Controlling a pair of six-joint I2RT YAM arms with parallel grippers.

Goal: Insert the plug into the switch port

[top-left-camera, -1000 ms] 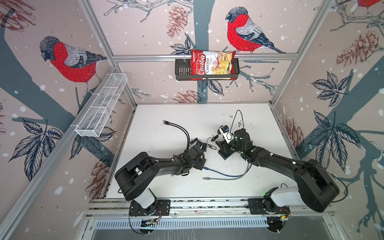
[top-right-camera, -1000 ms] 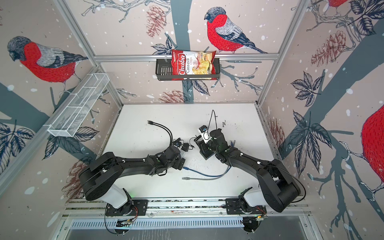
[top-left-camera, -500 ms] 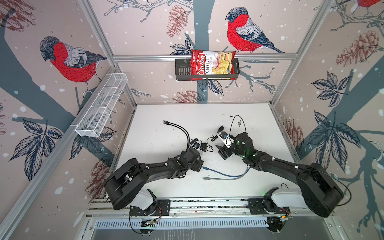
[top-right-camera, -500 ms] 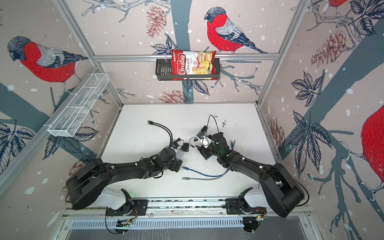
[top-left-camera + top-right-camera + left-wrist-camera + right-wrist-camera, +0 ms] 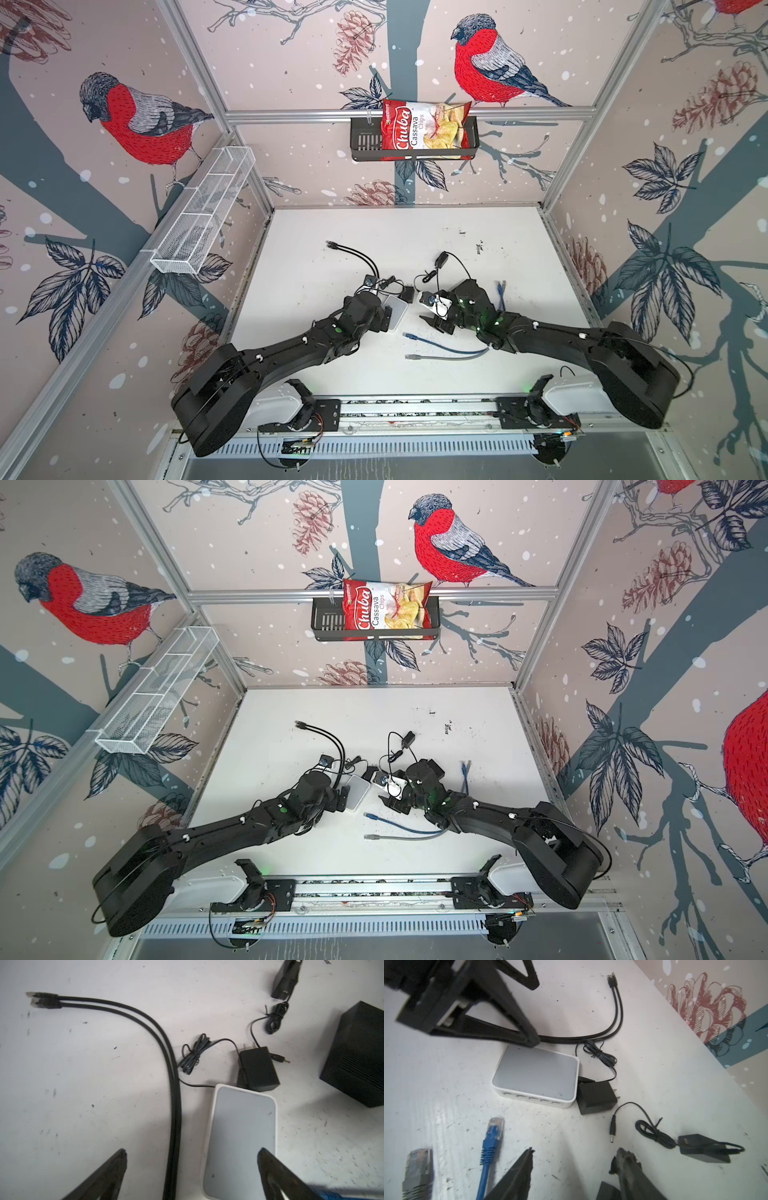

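Note:
The white switch [image 5: 537,1072] lies flat mid-table, in both top views [image 5: 397,313] [image 5: 359,791], its row of ports [image 5: 529,1098] facing the right arm. A blue cable's plug [image 5: 495,1126] [image 5: 409,334] lies loose in front of the ports, with a grey plug [image 5: 418,1159] [image 5: 411,356] beside it. My left gripper [image 5: 192,1153] [image 5: 385,311] is open and low, one finger over the switch [image 5: 241,1136] and a black twin cable [image 5: 172,1084] running between its fingers. My right gripper [image 5: 575,1151] [image 5: 424,308] is open over bare table, holding nothing.
A black power adapter [image 5: 596,1095] touches the switch's end, and a loose barrel plug [image 5: 612,1130] lies nearby. A second adapter [image 5: 704,1149] with a bundled cord is further off. A black ribbed box [image 5: 357,1053] sits under the right arm. Another blue cable end [image 5: 500,291] lies right.
The right gripper has come toward the table's front and slightly left. The left arm has risen and stretched out, its gripper staying at the switch.

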